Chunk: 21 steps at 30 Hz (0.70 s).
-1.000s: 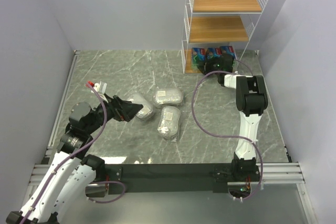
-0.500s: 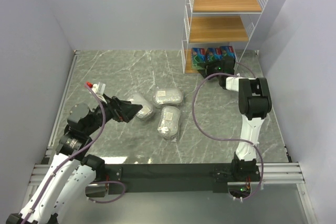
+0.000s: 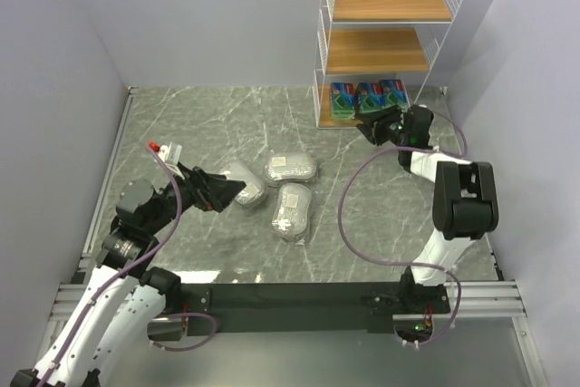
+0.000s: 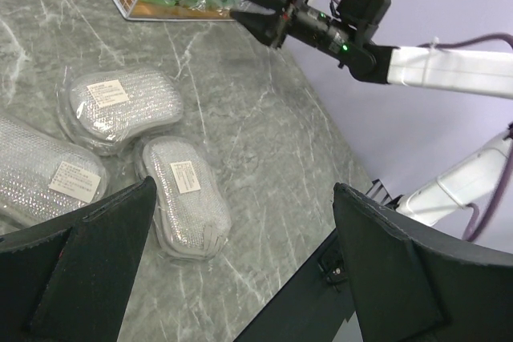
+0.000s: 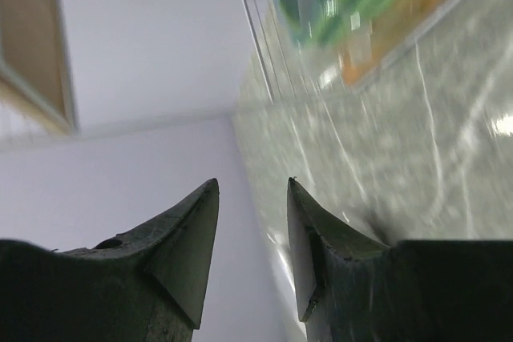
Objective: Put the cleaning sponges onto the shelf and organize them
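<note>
**A:** Where does everything stand, biggest first?

**B:** The grey marble table (image 3: 181,133) carries it all. The shelf (image 3: 376,50) rises at 1 o'clock. Its two upper tiers show bare wood, and the three green packs (image 3: 367,95) stand in a row on its bottom tier.

**A:** And the arms?

**B:** The right gripper (image 3: 362,124) sits at 6 o'clock of that bottom tier, just in front of it. Its fingers are a narrow gap apart with nothing between them. The left gripper (image 3: 231,189) is spread wide and carries nothing. It sits at 9 o'clock of the three silver packs (image 3: 290,168), which lie clustered near the table's middle, well apart from the shelf. I cannot tell whether it touches the closest one.

**A:** How will those silver ones handle?

**B:** I'd judge them light, springy pads inside slick, crinkly wrap, so they'll squash safely but could slide. I'd close across the narrow width of the oval, on the pad itself. The loose film round the rim would likely slip or tear.
</note>
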Tool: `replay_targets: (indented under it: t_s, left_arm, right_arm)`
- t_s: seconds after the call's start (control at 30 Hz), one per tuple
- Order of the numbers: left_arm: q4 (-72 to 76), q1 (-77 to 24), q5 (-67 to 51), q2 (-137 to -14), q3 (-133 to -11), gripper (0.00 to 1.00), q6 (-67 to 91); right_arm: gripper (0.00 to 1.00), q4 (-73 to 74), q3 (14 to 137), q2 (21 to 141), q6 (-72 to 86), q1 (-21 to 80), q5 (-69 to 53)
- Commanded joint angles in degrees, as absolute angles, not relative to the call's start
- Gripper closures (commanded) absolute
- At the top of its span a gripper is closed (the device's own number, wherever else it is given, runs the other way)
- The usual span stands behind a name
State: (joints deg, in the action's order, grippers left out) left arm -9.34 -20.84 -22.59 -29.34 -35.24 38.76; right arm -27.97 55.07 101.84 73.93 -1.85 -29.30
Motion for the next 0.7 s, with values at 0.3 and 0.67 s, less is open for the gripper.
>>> replay_targets:
  t_s: [0.3, 0.67]
  left_arm:
    - [-7.1, -21.1, -23.0, -30.6, -35.5, 0.01, 39.5]
    - [-4.1, -21.1, -23.7, -32.6, -35.2, 0.01, 40.8]
  right_arm:
    - [0.53, -5.7, 36.2, 74.3, 42.3, 14.1, -31.7]
    - [0.53, 4.3, 33.7, 65.0, 42.2, 32.8, -13.1]
